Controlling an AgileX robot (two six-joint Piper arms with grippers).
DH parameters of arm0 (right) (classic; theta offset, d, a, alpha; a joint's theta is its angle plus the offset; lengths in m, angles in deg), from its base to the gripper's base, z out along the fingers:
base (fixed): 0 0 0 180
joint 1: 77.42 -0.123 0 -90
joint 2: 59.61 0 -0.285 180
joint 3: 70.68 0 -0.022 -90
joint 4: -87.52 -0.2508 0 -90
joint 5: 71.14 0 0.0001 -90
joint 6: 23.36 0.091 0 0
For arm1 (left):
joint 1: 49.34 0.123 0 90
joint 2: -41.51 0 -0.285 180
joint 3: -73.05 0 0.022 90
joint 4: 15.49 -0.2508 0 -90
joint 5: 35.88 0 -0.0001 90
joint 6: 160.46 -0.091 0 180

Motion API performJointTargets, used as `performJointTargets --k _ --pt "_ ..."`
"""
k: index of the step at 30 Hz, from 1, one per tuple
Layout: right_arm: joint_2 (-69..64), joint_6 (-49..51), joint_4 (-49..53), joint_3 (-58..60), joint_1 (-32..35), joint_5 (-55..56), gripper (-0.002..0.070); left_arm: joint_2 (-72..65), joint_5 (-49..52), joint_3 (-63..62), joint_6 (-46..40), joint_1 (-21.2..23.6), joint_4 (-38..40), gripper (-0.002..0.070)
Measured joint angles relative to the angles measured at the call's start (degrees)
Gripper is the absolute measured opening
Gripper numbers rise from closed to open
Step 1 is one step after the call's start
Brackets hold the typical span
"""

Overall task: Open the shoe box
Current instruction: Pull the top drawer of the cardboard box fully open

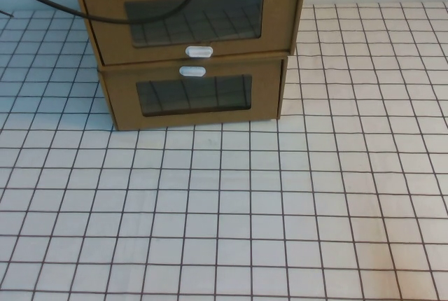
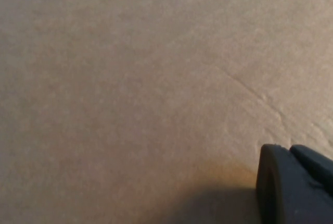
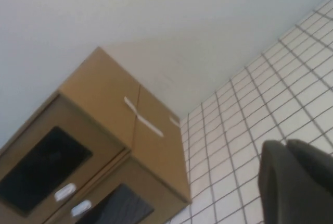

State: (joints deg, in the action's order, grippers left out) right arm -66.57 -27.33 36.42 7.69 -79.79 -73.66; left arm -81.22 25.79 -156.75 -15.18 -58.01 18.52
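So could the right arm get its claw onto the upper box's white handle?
Probably yes: nothing stands before the white handle, only a black cable crossing the upper box above it. The right claw, shut, hangs off to that box's right; the left claw sits close against cardboard.

I can read nothing here. The two boxes point(image 1: 280, 21) carry no word, number or brand that I can make out. Their white tabs point(image 1: 199, 51) are blank, as is the tape point(image 3: 143, 122) on the upper one, and the cloth point(image 1: 280, 210) shows only its grid.
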Motion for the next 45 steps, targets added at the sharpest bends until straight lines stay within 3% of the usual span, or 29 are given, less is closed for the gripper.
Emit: performJointTargets --k 7,15,24,28,33,36,45 --pt "-5.68 0.0 -0.6 -10.43 0.0 -15.32 -0.0013 0.0 0.34 0.0 0.0 0.0 0.0 -0.0002" --pt "-15.93 -6.01 -0.38 -18.83 0.0 -22.53 -0.0013 0.0 1.19 -0.03 0.0 0.0 0.0 -0.0002" --pt "-41.76 -18.28 0.66 -36.89 0.0 -42.12 -0.0013 0.0 2.01 -0.13 0.46 0.0 0.47 -0.0002" --pt "-52.59 -22.93 1.85 -44.49 -1.31 -44.7 -0.0013 0.0 2.15 -0.13 0.9 0.0 0.47 -0.0002" --pt "-63.46 -22.79 6.71 -52.19 -7.72 -43.66 -0.0013 0.0 2.2 -0.13 1.63 0.0 0.47 -0.0002" --pt "-69.4 -20.05 11.13 -56.91 -14.84 -42.26 -0.0013 0.0 2.3 -0.13 1.78 0.0 0.47 -0.0002" --pt "-84.26 -3.55 36.42 -69.26 -37.85 -38.27 -0.0013 0.0 2.3 -0.13 1.93 0.0 0.49 -0.0002"
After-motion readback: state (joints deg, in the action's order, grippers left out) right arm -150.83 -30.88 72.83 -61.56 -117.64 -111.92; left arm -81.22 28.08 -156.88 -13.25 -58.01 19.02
